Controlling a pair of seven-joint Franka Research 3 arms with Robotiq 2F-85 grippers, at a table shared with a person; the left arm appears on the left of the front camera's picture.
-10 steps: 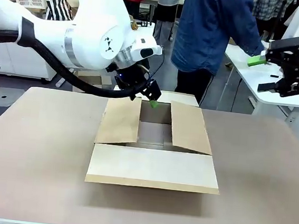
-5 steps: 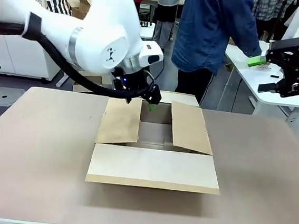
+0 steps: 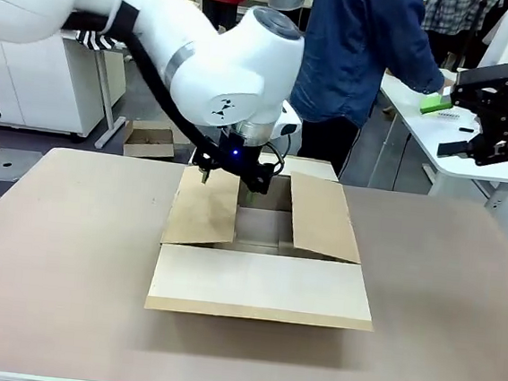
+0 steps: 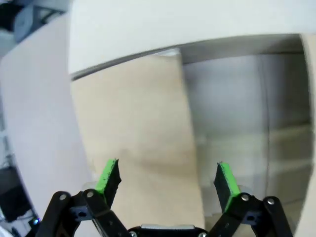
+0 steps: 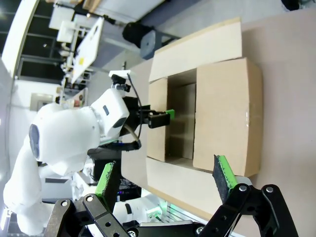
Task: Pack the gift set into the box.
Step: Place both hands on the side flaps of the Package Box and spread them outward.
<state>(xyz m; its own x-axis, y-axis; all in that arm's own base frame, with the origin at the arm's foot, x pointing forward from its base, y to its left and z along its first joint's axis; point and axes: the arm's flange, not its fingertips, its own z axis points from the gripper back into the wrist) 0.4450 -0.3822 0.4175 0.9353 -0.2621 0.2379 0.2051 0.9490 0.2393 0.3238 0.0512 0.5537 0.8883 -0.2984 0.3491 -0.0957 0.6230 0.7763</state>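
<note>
- Lying at the desk (image 3: 59, 253) centre, the box (image 3: 261, 286) has its near flap folded flat toward 6 o'clock and its side flaps slanting.
- Left jaws hang over the opening near its 11 o'clock corner, beside the left flap (image 3: 203, 205); the green pads (image 4: 111, 180) are spread and empty.
- I judge the flaps should be pushed fully outward, gently, so the opening is free.
- Right jaws hang high at 2 o'clock, spread and empty.
- A person (image 3: 357, 56) stands at 12 o'clock.

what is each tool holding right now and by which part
Nothing is held: the left tool hangs open over the box, and the right tool is open too.
</note>
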